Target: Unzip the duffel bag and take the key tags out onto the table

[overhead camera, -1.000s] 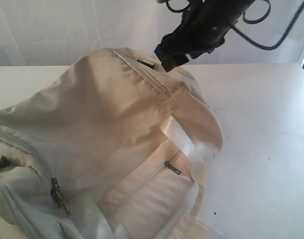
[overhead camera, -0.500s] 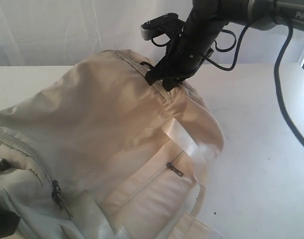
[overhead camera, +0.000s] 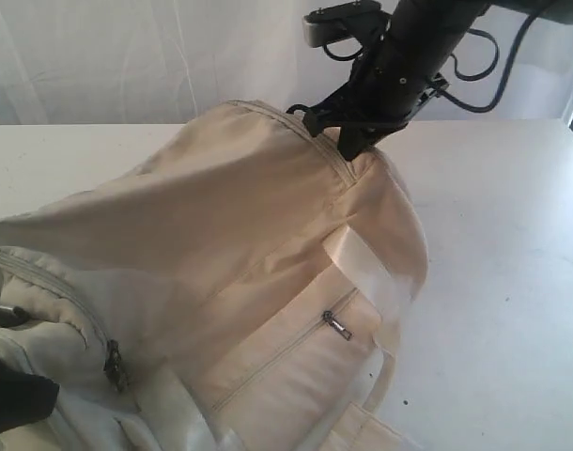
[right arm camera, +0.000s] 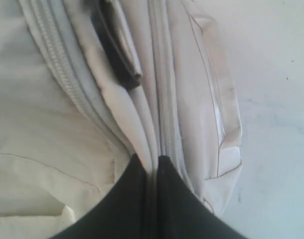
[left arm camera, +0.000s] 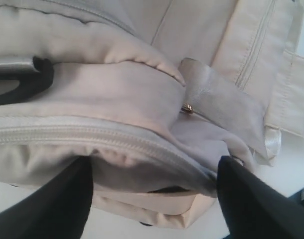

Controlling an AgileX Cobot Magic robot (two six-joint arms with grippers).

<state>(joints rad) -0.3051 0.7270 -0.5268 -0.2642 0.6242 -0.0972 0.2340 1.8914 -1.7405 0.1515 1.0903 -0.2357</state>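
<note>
The duffel bag [overhead camera: 230,235] lies slumped on the white table [overhead camera: 512,244], filling much of the exterior view. The right gripper [right arm camera: 152,167] is pinched tight on a raised fold along the bag's top ridge, right beside a zipper [right arm camera: 164,99]. Whether it has the zipper pull or only fabric is unclear. The left gripper [left arm camera: 154,169] stands wide, its fingers [left arm camera: 62,199] either side of the bag's near end, with fabric bulging between them.

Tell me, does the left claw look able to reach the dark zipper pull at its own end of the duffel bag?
Probably yes. The left claw is open right at that end of the duffel bag, and the zipper pull lies uncovered on the fabric close by; nothing visible stands between them.
</note>
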